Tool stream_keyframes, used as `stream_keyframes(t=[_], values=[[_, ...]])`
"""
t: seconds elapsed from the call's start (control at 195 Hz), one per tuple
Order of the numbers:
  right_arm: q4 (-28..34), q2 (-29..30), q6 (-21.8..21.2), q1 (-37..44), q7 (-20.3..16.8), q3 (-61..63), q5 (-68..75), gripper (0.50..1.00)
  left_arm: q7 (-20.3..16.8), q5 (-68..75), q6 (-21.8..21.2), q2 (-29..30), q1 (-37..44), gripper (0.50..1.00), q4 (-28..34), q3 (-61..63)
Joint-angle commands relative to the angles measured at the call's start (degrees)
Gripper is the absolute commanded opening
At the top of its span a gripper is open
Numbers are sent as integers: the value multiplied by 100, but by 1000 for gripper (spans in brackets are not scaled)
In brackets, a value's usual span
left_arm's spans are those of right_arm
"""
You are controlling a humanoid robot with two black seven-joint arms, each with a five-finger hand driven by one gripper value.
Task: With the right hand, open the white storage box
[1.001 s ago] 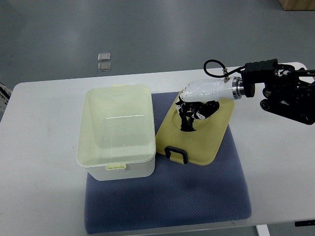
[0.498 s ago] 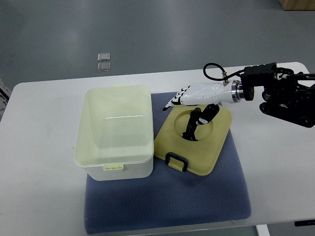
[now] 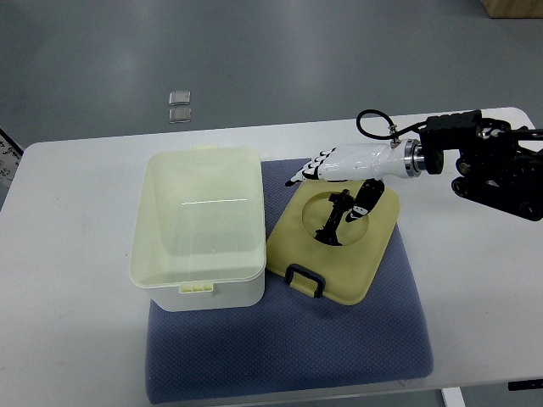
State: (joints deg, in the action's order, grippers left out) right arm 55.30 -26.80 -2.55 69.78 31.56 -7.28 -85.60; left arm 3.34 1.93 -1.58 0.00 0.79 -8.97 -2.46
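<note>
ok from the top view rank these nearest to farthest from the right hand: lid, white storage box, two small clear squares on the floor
1. lid, directly beneath the right hand, on the blue mat.
2. white storage box, to the hand's left.
3. two small clear squares, on the floor beyond the table, upper left.

Box left, lid right, both on the mat.

The storage box (image 3: 201, 227) stands on the left part of the mat (image 3: 288, 348), which lies on the table (image 3: 72, 322). Its lid (image 3: 335, 246) lies flat on the mat just to the right, beside the box. The right hand (image 3: 344, 164) hangs over the lid's far edge, arm coming from the right.
</note>
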Motion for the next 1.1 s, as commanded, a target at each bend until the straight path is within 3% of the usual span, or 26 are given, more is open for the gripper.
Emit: stream_keyframes(t=[0.0, 0.339, 0.528, 0.744, 0.954, 1.093], values=[[-28, -159, 0, 1, 26, -36, 17, 932, 0, 0, 0, 0, 0, 1000, 0, 0], [-28, -1020, 18, 1, 105, 43, 167, 932, 0, 0, 0, 0, 0, 1000, 0, 0], [-81, -1056, 18, -43, 281, 509, 1793, 932, 0, 0, 0, 0, 0, 1000, 0, 0], [-713, -573, -35, -957, 263, 1765, 4762, 932, 0, 0, 0, 0, 0, 1000, 0, 0], [-1531, 140, -439, -1740, 166, 2715, 6275, 932, 0, 0, 0, 0, 0, 1000, 0, 0], [-1856, 447, -492, -2074, -352, 2952, 7031, 932, 0, 0, 0, 0, 0, 1000, 0, 0]])
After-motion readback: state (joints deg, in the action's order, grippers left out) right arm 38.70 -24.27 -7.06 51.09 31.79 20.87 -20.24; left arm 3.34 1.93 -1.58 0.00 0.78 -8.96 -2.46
